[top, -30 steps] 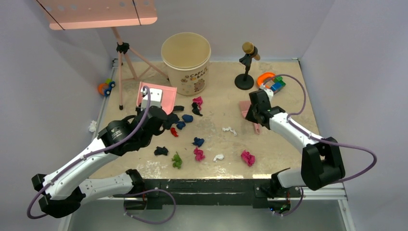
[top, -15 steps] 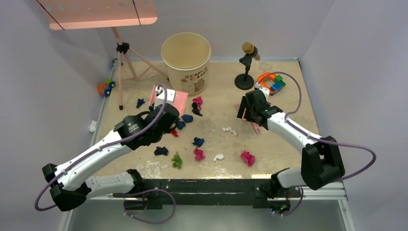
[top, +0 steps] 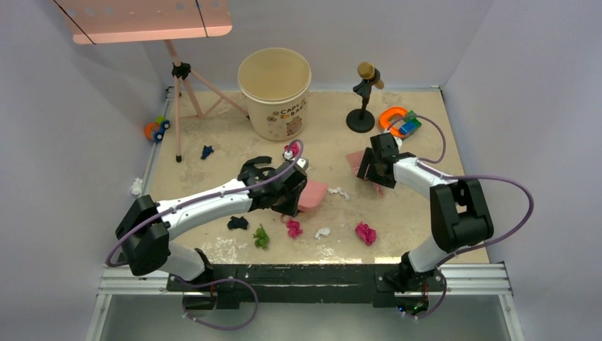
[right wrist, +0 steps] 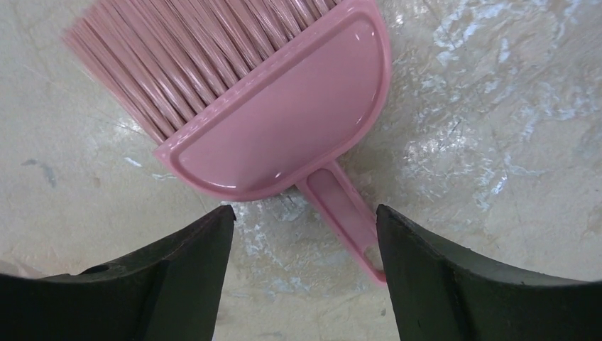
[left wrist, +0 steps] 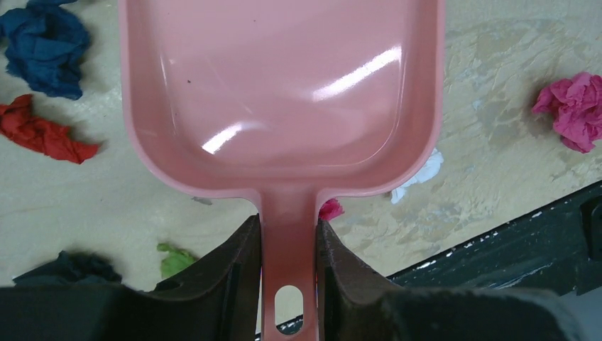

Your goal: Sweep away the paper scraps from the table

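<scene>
Light, soft paper scraps (top: pixel 365 232) lie scattered over the middle of the tabletop (top: pixel 326 153) and would likely skitter when brushed. The left end effector (left wrist: pixel 287 249) clamps the dustpan (left wrist: pixel 284 92) by its handle. The right end effector (right wrist: pixel 304 213) hangs wide open and empty over the stiff brush (right wrist: pixel 284 135), best gripped by its thin handle.

The left gripper (left wrist: pixel 287 238) is clamping the handle of a pink dustpan (left wrist: pixel 284 85) between its jaws, the pan pointing away over the worktop (left wrist: pixel 497 42). Lying around it are a dark blue scrap (left wrist: pixel 44 44) and a red scrap (left wrist: pixel 42 133) at left, a green scrap (left wrist: pixel 174 258) near the jaws, and a magenta scrap (left wrist: pixel 573 110) at right.
</scene>
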